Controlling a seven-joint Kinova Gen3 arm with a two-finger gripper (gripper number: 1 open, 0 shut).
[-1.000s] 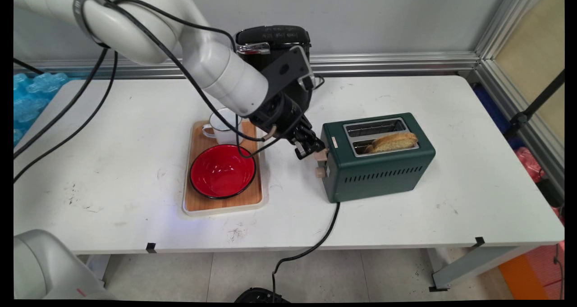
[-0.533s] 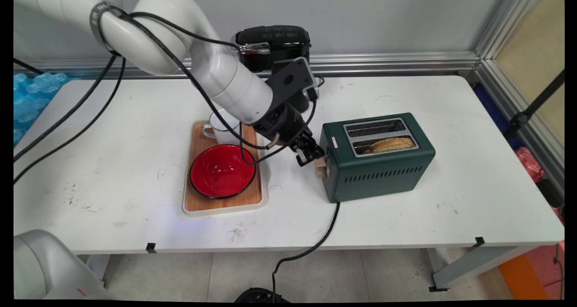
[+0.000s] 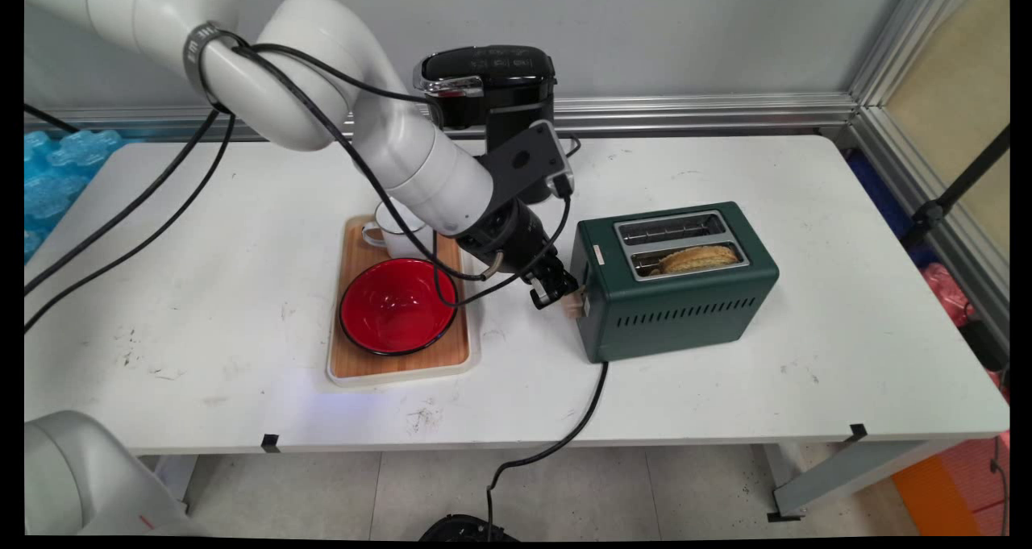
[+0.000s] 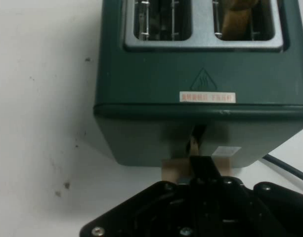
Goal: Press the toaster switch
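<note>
A dark green toaster (image 3: 677, 291) stands right of the table's middle, with a slice of toast (image 3: 697, 257) sunk low in its near slot; the far slot is empty. My gripper (image 3: 556, 291) is shut, and its tips press down on the tan lever knob (image 3: 574, 305) on the toaster's left end. In the hand view the shut gripper (image 4: 203, 168) rests on top of the knob (image 4: 173, 170), low against the end wall of the toaster (image 4: 200, 98). The toast (image 4: 238, 17) shows in the right slot.
Left of the gripper, a wooden tray (image 3: 403, 363) holds a red bowl (image 3: 397, 305) and a white mug (image 3: 395, 234). A black coffee machine (image 3: 492, 89) stands behind the arm. The toaster's black cable (image 3: 564, 436) runs off the table's front edge.
The gripper has moved down along the toaster's end, pushing the lever knob lower. The toast has sunk from standing well above the slot to nearly level with it.
</note>
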